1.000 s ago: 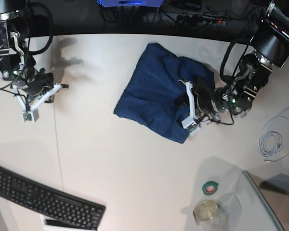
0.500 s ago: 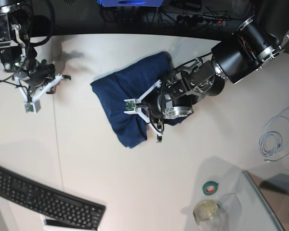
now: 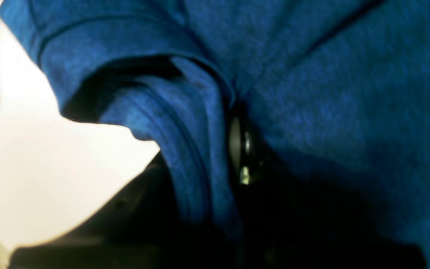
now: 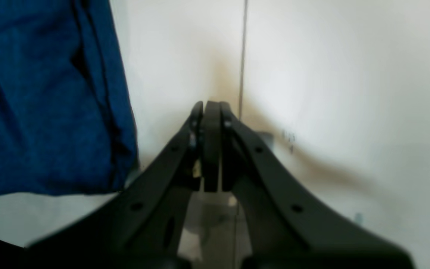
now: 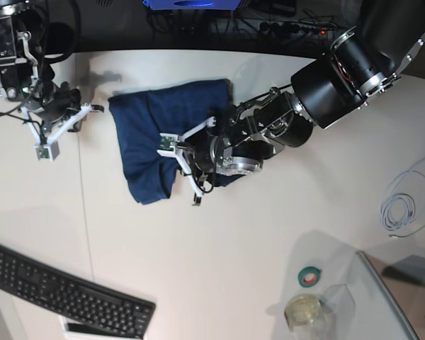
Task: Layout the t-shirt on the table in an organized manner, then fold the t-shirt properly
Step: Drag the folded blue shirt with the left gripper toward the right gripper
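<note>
Right gripper [image 5: 81,113]: You kept it at the far left of the table [image 5: 269,234]. Its fingers were pressed tight together and held nothing. It had hardly moved from a moment before.

T-shirt [image 5: 149,142]: It lay bunched up in the middle of the table, a bit to the left and toward the far edge. A moment before it sat more to the right, so you had dragged it left.

Left gripper [image 5: 184,166]: You had reached it far across to the left. Its fingers were nearly closed and pinched a fold of the t-shirt's near edge.

What it meant: The shirt had moved but was not flat yet. I think laying it out was not done, and folding had not begun.
</note>
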You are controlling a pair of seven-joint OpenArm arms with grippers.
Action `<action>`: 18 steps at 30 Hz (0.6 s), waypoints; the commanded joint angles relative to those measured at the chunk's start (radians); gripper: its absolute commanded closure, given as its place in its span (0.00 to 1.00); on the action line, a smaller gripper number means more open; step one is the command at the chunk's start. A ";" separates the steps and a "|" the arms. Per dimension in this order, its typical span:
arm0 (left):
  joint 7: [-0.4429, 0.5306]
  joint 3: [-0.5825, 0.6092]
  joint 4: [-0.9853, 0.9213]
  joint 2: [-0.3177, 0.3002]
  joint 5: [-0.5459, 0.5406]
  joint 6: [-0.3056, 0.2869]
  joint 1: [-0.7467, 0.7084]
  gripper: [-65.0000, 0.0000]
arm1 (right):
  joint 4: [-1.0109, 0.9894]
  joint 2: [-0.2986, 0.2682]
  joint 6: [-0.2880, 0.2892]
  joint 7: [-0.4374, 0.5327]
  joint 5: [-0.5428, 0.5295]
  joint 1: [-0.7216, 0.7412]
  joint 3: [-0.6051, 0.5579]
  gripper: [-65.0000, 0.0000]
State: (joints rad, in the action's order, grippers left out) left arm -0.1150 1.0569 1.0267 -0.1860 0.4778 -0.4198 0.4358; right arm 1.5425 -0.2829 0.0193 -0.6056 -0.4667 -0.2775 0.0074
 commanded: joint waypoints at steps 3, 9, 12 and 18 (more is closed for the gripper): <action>0.015 0.001 0.010 0.007 0.042 0.005 0.027 1.00 | 0.014 0.006 -0.005 0.013 -0.004 0.011 0.007 1.00; 0.016 0.004 -0.021 0.047 0.019 0.005 0.085 1.00 | 0.013 0.057 -0.005 0.011 0.001 0.013 0.027 1.00; 0.018 0.006 -0.064 0.082 0.019 0.005 0.102 1.00 | 0.011 0.067 -0.005 0.011 0.001 0.013 0.027 1.00; 0.105 0.006 -0.145 0.127 0.025 0.005 0.108 1.00 | -0.053 0.069 -0.005 0.013 -0.002 0.013 0.027 1.00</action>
State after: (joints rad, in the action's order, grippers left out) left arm -0.0254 1.0679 0.8711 -0.0662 0.5072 -0.4240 0.5152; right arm 1.4731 -0.2070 0.0154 -0.6094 -0.4633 -0.2722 0.0292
